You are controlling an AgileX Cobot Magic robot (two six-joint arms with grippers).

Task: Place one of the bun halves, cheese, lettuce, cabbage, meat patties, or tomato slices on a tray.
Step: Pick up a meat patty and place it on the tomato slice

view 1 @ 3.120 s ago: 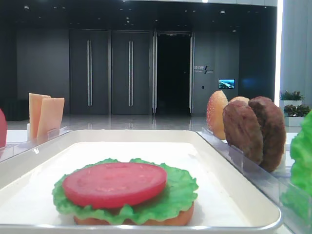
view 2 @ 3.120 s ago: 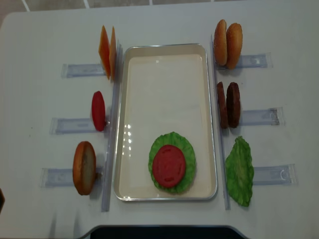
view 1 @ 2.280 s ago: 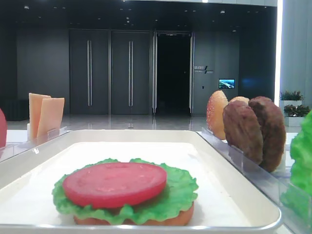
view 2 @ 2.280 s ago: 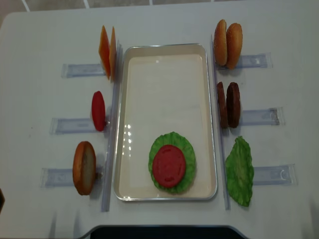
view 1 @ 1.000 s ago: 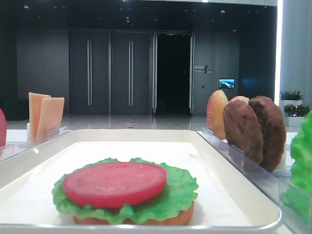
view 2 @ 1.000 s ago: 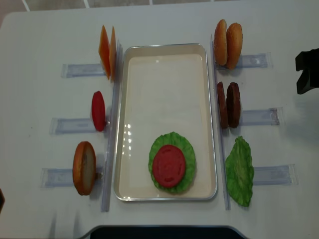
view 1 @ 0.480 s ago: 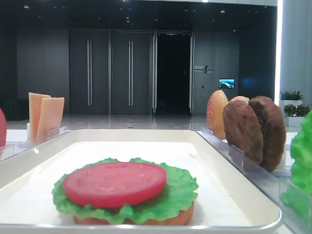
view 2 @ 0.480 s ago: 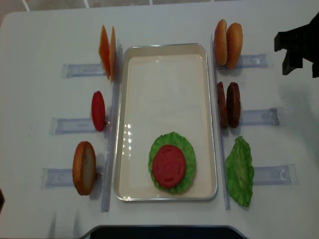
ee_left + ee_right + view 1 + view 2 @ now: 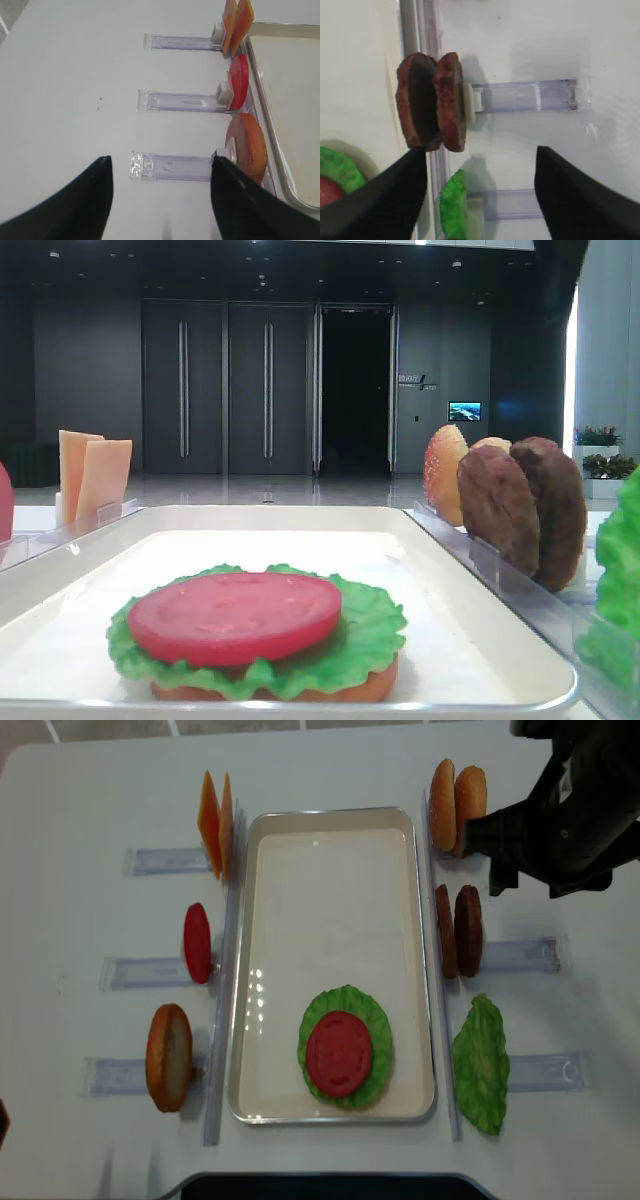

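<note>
Above the meat patties (image 9: pixel 432 101), right tool (image 9: pixel 480 197) spread wide, nothing betw. fingers, arm reaching in from rt edge.

You're looking at a right arm (image 9: pixel 565 805) that's all matte black from overhead, a bulky, angular housing with blocky edges. On your right wrist view, the right gripper (image 9: pixel 480 195) shows two broad, dark fingers (image 9: pixel 572 197), smooth, tapering to blunt tips. Your left wrist view gives the left gripper (image 9: pixel 160 192): the same plain black wedge-shaped fingers (image 9: pixel 75 200), no markings or cables showing.
</note>
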